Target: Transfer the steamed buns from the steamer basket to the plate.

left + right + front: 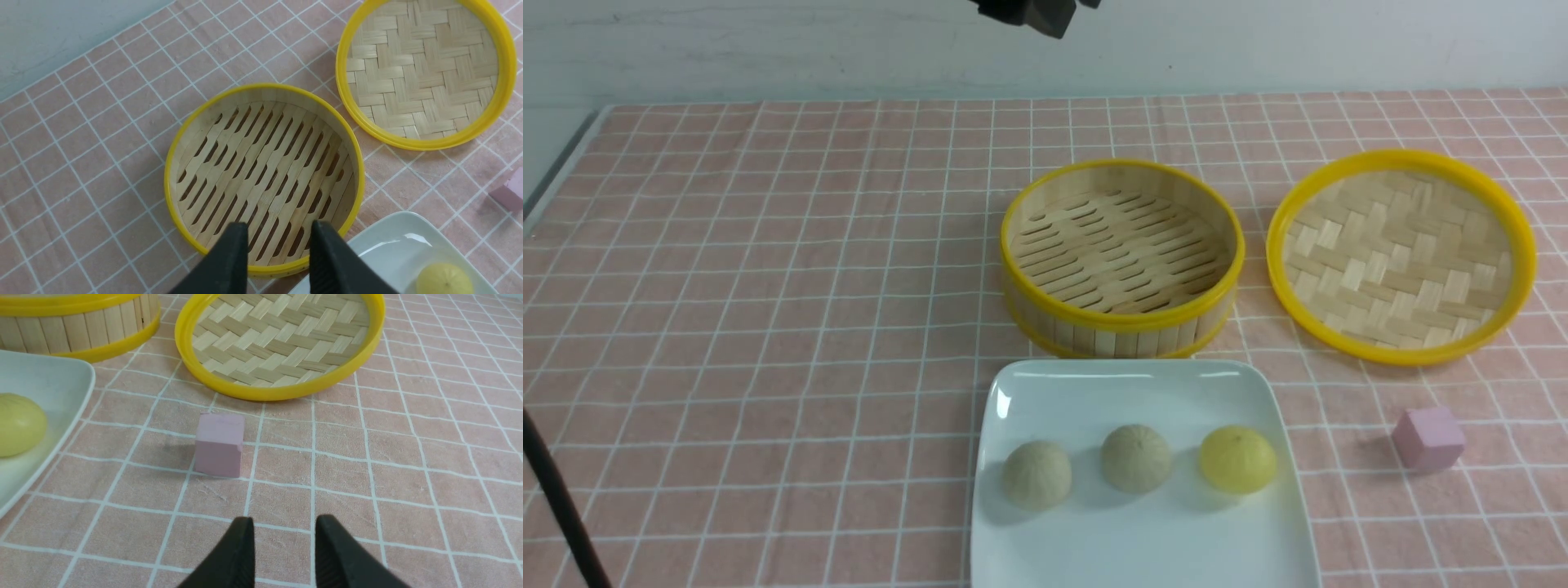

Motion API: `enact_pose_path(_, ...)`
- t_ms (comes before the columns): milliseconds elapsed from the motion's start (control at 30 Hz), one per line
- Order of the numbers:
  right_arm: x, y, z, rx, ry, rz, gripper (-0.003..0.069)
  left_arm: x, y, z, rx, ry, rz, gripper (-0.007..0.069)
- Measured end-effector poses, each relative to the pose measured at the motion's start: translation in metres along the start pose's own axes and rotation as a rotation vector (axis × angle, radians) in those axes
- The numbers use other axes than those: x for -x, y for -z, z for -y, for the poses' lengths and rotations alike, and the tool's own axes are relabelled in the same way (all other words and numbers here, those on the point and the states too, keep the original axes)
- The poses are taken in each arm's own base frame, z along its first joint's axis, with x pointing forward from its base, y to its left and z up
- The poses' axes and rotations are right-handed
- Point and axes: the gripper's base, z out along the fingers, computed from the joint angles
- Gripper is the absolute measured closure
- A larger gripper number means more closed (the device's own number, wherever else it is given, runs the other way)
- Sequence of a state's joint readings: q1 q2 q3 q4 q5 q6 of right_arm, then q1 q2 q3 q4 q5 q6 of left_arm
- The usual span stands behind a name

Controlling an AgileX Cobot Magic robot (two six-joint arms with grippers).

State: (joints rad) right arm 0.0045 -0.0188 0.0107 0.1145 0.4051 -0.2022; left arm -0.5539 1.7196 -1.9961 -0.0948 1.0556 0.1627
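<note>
1. Fingers (231, 261) of the left gripper (280, 232) stand moderately apart and hold nothing; bamboo slats and the basket's yellow rim show through the gap; the gripper hangs just beyond the far edge of the plate (1135, 392), over the near rim of the steamer basket (1123, 322).
2. Fingers (239, 555) of the right gripper (285, 526) stand likewise apart and grip nothing; the checked pink tablecloth (408, 477) shows between them; this gripper sits low off the plate's right side, clear of it.
3. The plate is white, glossy and square with rounded corners; it lies flat on the tablecloth; its near edge runs out of the front view.
4. All three steamed buns (1136, 457) rest on the plate in a row across it, apart from one another; two pale beige ones take the plate's left and middle; the yellow bun (1237, 459) sits toward the plate's right edge; each stands dome up with its pleats showing.
5. The steamer basket stands upright just behind the plate's far edge; its slatted floor shows whole; whether its lower rim touches the plate I cannot tell.
6. A shallow woven tray (1401, 253) with a yellow rim lies beyond the plate's far right corner, apart from it.
7. A small pink cube (1427, 439) sits to the plate's right, apart from it and about level with the row of buns; the right gripper's fingers point toward it without touching.
</note>
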Motion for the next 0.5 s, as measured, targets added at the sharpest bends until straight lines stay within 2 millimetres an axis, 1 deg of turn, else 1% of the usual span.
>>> enact_pose_path(500,0.0000,0.0000,0.0000,0.000,0.000,0.000,0.0421,0.0023,0.0000,0.0007,-0.008,0.007,0.026,0.0382)
